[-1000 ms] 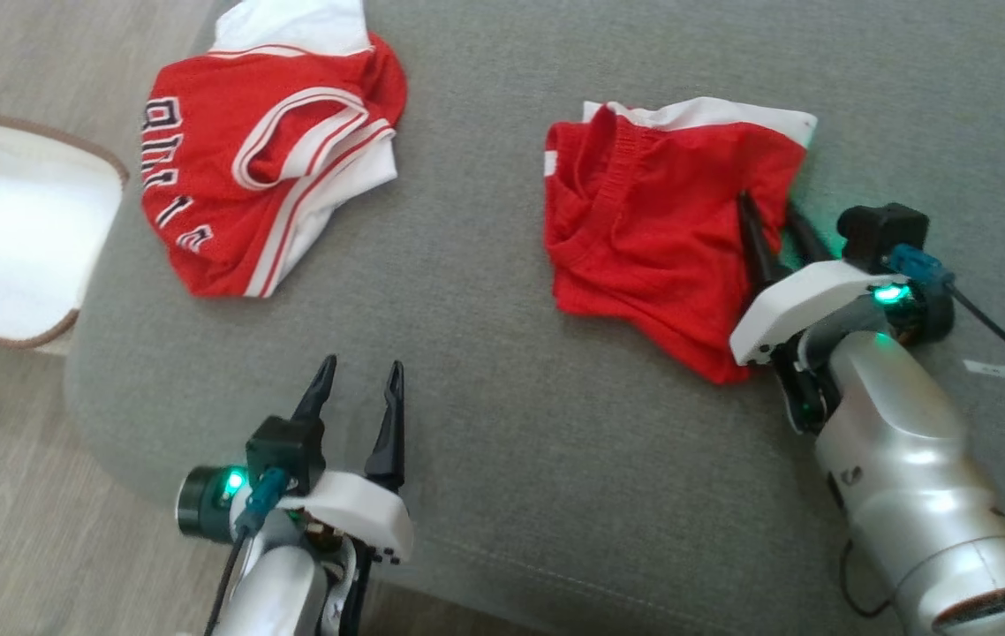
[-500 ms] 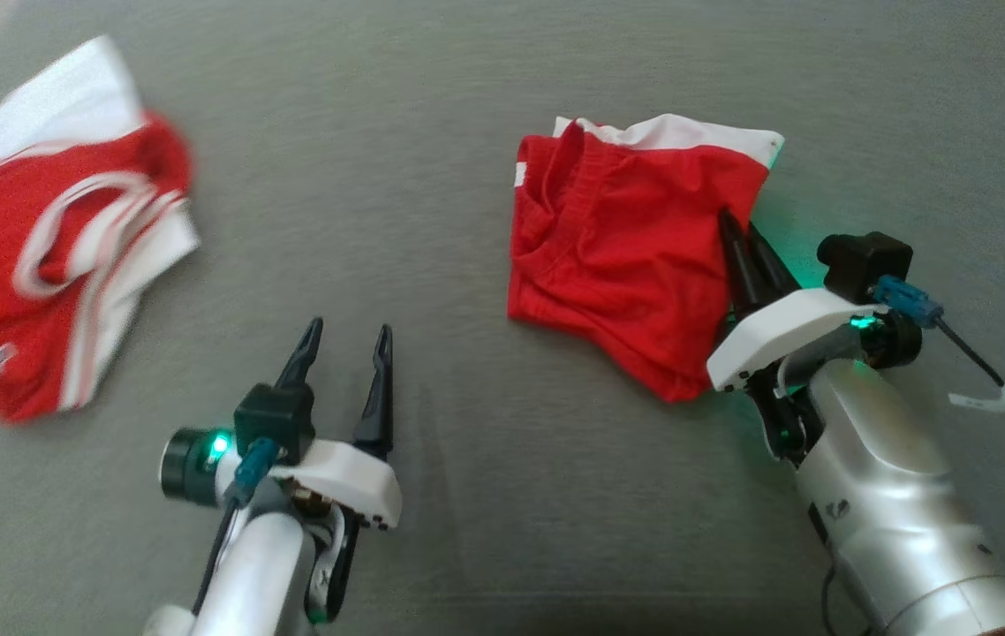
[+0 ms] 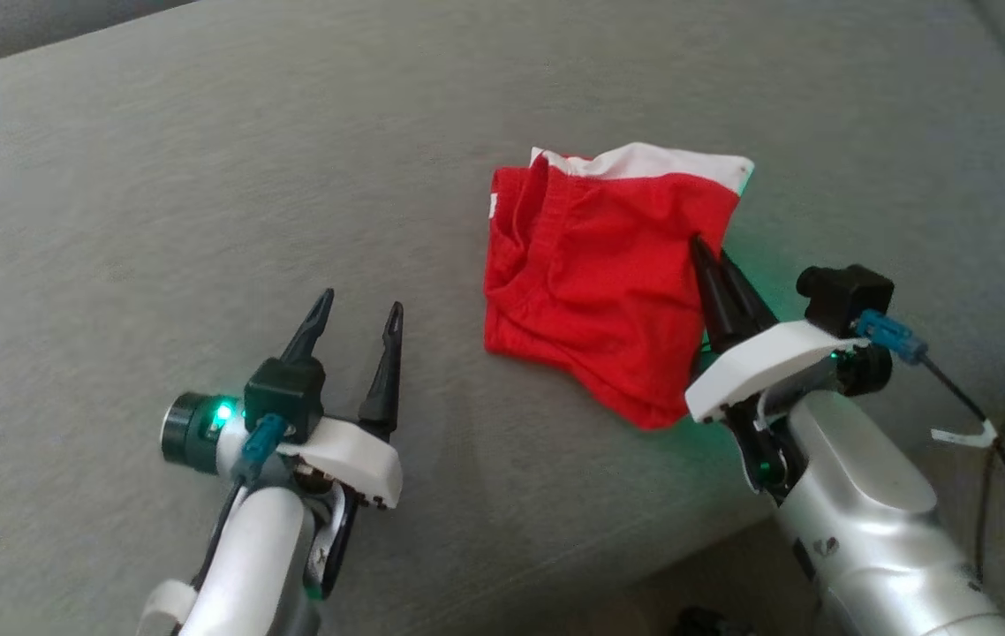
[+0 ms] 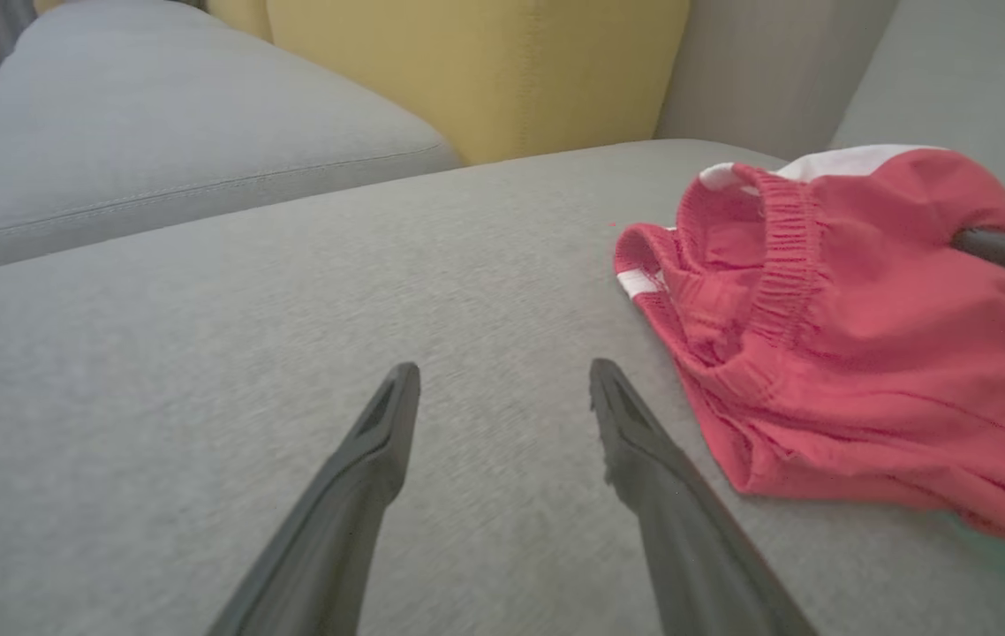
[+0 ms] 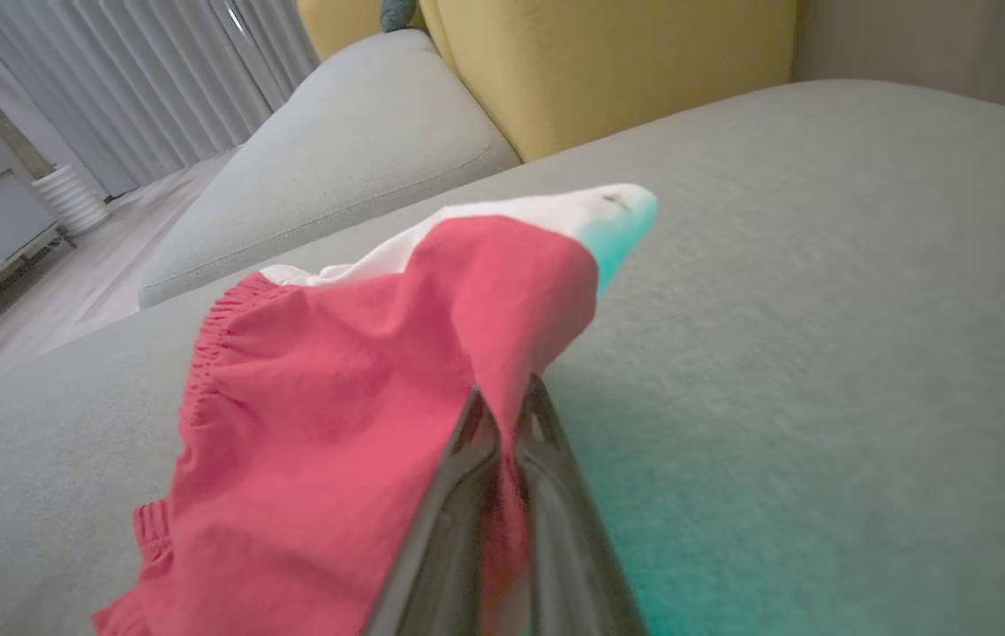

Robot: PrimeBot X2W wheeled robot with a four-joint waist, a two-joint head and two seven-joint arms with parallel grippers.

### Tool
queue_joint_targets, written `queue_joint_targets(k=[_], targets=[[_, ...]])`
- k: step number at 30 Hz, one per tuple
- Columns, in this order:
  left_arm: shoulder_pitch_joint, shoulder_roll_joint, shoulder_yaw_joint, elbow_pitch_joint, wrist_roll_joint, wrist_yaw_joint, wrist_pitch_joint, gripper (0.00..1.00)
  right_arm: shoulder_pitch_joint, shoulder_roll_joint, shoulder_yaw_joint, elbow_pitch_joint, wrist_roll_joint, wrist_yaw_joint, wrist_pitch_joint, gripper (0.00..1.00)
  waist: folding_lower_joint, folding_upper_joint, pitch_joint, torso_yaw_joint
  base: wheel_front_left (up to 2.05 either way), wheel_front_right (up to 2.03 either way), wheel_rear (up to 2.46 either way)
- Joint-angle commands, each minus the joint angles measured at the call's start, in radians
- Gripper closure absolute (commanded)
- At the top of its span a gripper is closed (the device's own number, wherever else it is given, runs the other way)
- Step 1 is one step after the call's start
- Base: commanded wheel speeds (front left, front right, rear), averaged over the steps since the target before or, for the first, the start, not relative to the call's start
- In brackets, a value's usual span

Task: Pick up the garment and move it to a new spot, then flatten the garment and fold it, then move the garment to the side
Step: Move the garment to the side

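The garment (image 3: 591,300) is plain red, with a white panel at its 12 o'clock edge. The sofa seat (image 3: 202,177) is heathered grey and the back cushion (image 4: 476,62) mustard yellow. The left end effector (image 3: 361,300) and right end effector (image 3: 707,247) are black with white housings and green lights.

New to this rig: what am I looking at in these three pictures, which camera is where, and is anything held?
This is a wheeled robot with two arms, each ending in a two-fingered hand. One picture looks down from its head; the other two look along each hand's fingers from wrist cameras. A pair of red shorts with a white band lies crumpled on a grey sofa seat; a yellow cushion stands behind. The right hand is shut on the shorts' edge. The left hand is open and empty, to their left.
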Motion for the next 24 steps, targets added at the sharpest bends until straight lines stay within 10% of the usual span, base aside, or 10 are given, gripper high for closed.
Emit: queue_joint_targets(k=[1, 12, 24], targets=[[-0.033, 0.009, 0.030, -0.031, 0.012, -0.004, -0.006, 0.00, -0.004, 0.013, 0.015, -0.035, 0.004, 0.007, -0.009, 1.00, 0.0000, 0.0000, 0.009, -0.066, 0.00, 0.00, 0.00], [-0.047, 0.008, 0.001, -0.030, 0.014, -0.020, -0.006, 0.00, -0.123, 0.002, -0.122, 0.041, -0.227, 0.007, -0.009, 1.00, 0.0000, 0.0000, 0.060, 0.037, 0.00, 0.00, 0.00], [-0.027, 0.008, 0.009, -0.060, -0.012, -0.011, -0.006, 0.00, -0.374, -0.297, -0.384, 0.208, -0.563, 0.007, 0.104, 1.00, 0.0000, 0.0000, 0.117, 0.278, 0.00, 0.00, 0.00]])
